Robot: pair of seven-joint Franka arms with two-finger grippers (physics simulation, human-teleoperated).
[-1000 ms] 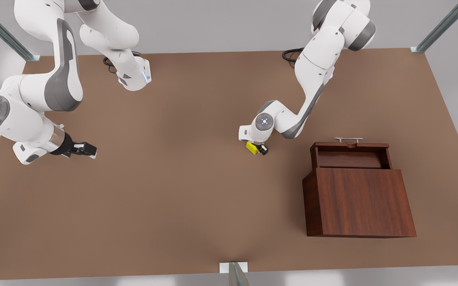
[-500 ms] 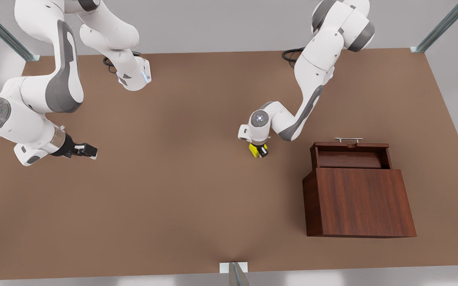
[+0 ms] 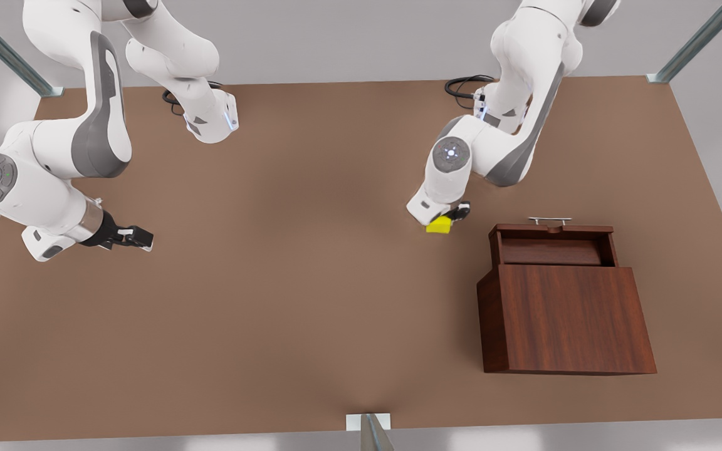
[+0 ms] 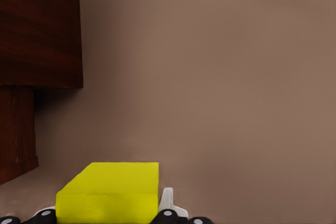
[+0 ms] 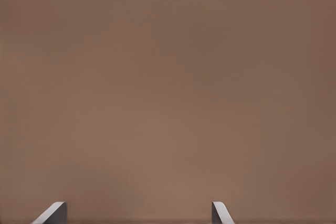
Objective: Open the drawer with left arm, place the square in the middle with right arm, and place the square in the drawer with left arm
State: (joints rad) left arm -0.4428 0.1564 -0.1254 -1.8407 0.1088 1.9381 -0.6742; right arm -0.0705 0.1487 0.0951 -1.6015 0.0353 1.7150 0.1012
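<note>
Fingers [image 4: 167, 203] of the left gripper [image 3: 447, 220] pinched the square [image 3: 439, 226] right of centre in the front view, just left of the open drawer [image 3: 552, 246]. At the frame's left, the right gripper [image 3: 130, 237] waited over the table [image 3: 286, 300], fingers [image 5: 52, 213] spread wide.

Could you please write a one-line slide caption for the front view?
Left pincer carries the yellow square toward the open drawer; right pincer waits, open.
</note>
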